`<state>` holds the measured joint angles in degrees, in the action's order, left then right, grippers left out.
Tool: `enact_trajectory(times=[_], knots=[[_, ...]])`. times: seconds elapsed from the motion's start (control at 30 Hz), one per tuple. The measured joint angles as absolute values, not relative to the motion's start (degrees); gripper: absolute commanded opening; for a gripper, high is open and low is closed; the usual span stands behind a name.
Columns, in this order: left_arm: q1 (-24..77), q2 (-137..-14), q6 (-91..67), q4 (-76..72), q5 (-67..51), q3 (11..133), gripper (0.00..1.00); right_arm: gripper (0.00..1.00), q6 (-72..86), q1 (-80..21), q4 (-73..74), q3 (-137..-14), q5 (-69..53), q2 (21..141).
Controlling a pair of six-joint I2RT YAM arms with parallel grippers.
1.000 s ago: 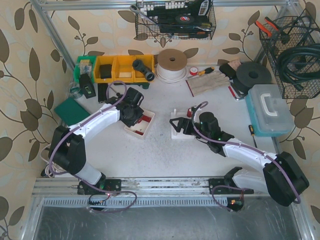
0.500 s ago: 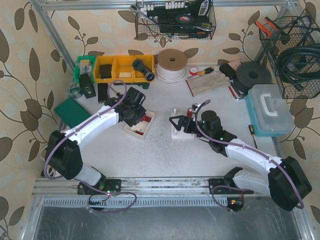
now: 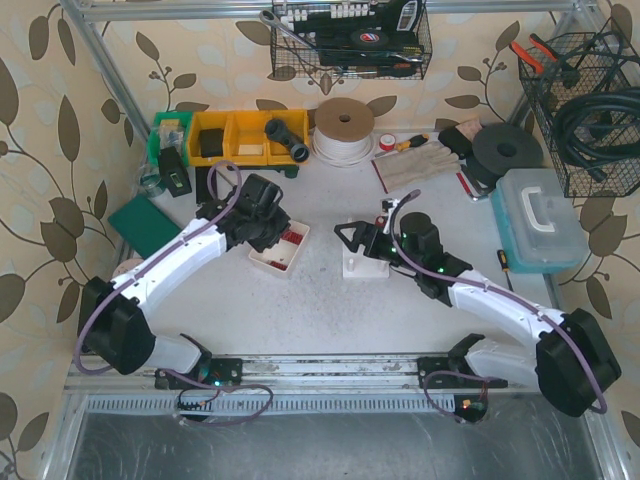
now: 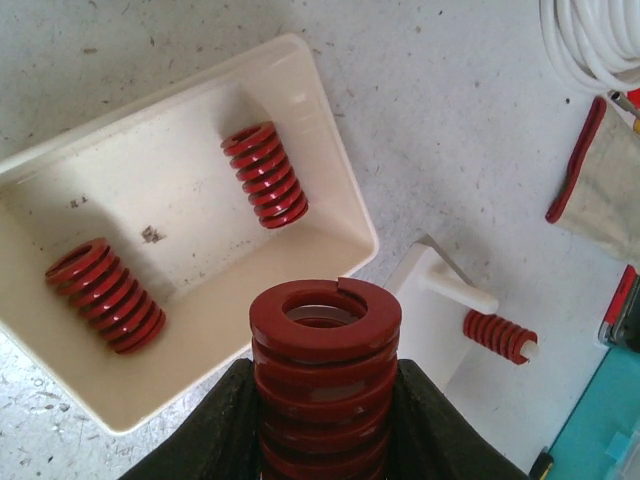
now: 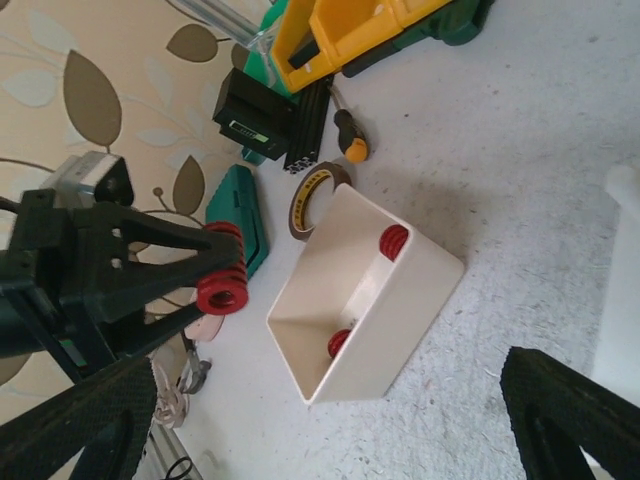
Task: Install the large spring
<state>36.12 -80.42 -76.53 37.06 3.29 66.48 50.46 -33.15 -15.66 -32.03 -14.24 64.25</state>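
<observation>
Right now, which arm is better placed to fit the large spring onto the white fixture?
Left: the left gripper holds the large spring over the tray; the right gripper is open, empty.

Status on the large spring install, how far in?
Done: pickup. The left hand grips a large red spring, raised near the tray, where two more lie. Left: carry it to the white stand and slide it onto a bare peg; a smaller spring sits on another peg. The right hand is open beside the stand.
</observation>
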Motion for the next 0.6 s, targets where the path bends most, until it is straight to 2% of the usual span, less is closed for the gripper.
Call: enact_trajectory(times=[0.27,0.6], knots=[[36.12,-76.97,-77.97,35.90,1.43,63.26,0.00,0.88,49.84,-35.35,-17.85,-37.30,-15.22,69.71],[36.60,-73.82,-87.72,29.87,-1.41,57.89,0.00,0.86,52.71,-41.04,-25.52,-37.54,-12.32,76.64]])
